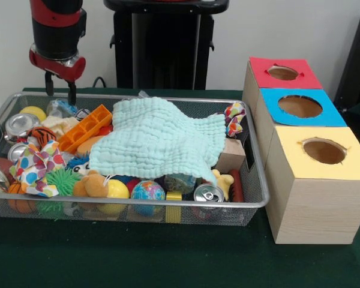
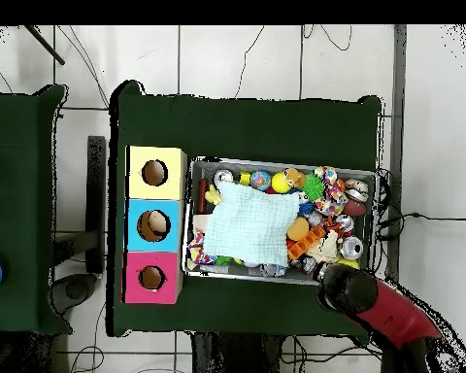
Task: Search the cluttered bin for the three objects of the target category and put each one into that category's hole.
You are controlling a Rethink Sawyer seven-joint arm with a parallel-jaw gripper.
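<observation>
The end effector (image 1: 60,90) hangs over the far corner of the wire bin (image 1: 259,180), its two fingers spread and holding nothing. The search step looks barely begun: a pale green cloth (image 1: 159,139) blankets much of the clutter, so it probably needs shifting before anything goes into the three holed boxes (image 1: 315,180).

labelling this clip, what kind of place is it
Likely a robotics lab test bench: a red and black arm's gripper hangs over a wire mesh bin of toys, beside three wooden boxes with colour-coded holes on a green cloth-covered table.
</observation>
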